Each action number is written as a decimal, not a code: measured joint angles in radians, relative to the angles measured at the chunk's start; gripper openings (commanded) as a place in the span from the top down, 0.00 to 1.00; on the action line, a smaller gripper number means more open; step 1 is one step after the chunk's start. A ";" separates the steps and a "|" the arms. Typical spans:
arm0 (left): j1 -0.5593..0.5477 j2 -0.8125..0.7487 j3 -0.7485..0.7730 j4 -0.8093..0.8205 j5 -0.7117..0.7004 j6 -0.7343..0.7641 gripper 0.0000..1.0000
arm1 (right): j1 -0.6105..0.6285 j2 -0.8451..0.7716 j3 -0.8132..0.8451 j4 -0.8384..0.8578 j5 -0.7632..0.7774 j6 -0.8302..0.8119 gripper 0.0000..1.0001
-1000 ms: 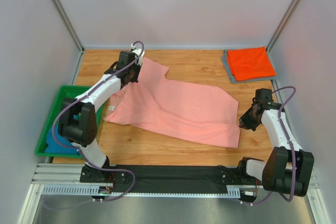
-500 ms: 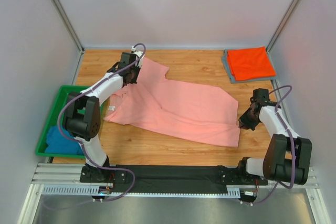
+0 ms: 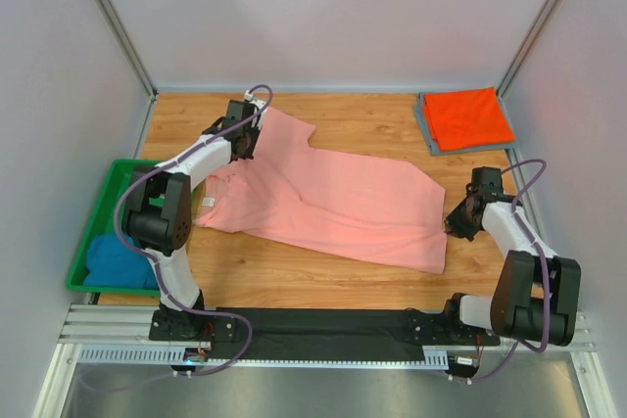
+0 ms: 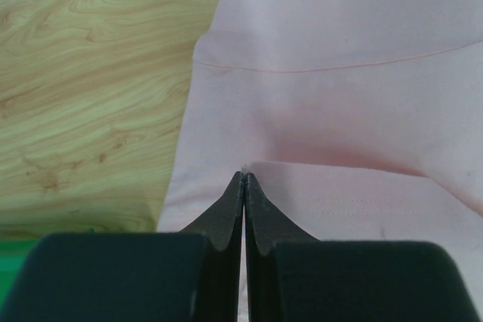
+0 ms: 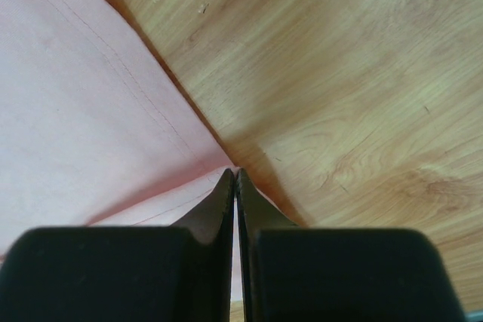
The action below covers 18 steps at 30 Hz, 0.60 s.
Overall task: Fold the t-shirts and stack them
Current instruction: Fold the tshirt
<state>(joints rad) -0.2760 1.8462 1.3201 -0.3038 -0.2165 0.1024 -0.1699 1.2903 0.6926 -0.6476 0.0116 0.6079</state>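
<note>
A salmon-pink t-shirt (image 3: 333, 203) lies spread across the middle of the wooden table. My left gripper (image 3: 245, 144) is shut on it at its far left part; the left wrist view shows the cloth creased up to the closed tips (image 4: 244, 175). My right gripper (image 3: 457, 225) is shut on the shirt's right edge, where a fold of cloth (image 5: 113, 133) runs into the closed tips (image 5: 235, 171). A folded orange-red t-shirt (image 3: 468, 116) rests on a grey one (image 3: 424, 124) at the back right. A teal-blue t-shirt (image 3: 116, 261) lies in the bin.
A green plastic bin (image 3: 108, 193) stands at the table's left edge beside the left arm. White walls close in the table on three sides. Bare wood (image 3: 294, 281) shows between the shirt and the arm bases.
Both grippers stay shut on the pink shirt. The left arm's elbow has swung nearer the table, and the right gripper has come down slightly.
</note>
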 measured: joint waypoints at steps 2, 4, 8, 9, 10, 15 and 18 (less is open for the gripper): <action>0.002 0.010 0.004 -0.001 -0.011 0.004 1.00 | 0.000 0.002 -0.014 0.027 -0.008 -0.003 0.99; 0.003 0.019 0.005 -0.002 -0.020 0.006 1.00 | 0.000 0.010 -0.021 0.050 -0.023 -0.003 0.99; 0.003 0.026 0.005 -0.005 -0.037 0.007 1.00 | 0.000 0.040 -0.021 0.095 -0.051 -0.010 1.00; 0.004 0.026 0.005 -0.006 -0.042 0.007 1.00 | 0.000 0.043 -0.021 0.102 -0.056 -0.011 1.00; 0.004 0.026 0.006 -0.006 -0.046 0.007 1.00 | 0.000 0.044 -0.020 0.107 -0.058 -0.014 0.99; 0.004 0.048 0.045 -0.023 -0.067 0.003 0.91 | 0.000 0.061 -0.002 0.108 -0.052 -0.026 0.73; 0.004 0.071 0.103 -0.077 -0.089 -0.013 0.71 | 0.000 0.076 0.039 0.062 -0.027 -0.032 0.69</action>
<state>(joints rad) -0.2722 1.9171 1.4227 -0.3805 -0.3050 0.0895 -0.1703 1.3666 0.7315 -0.5858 -0.0154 0.5758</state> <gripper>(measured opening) 0.227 0.287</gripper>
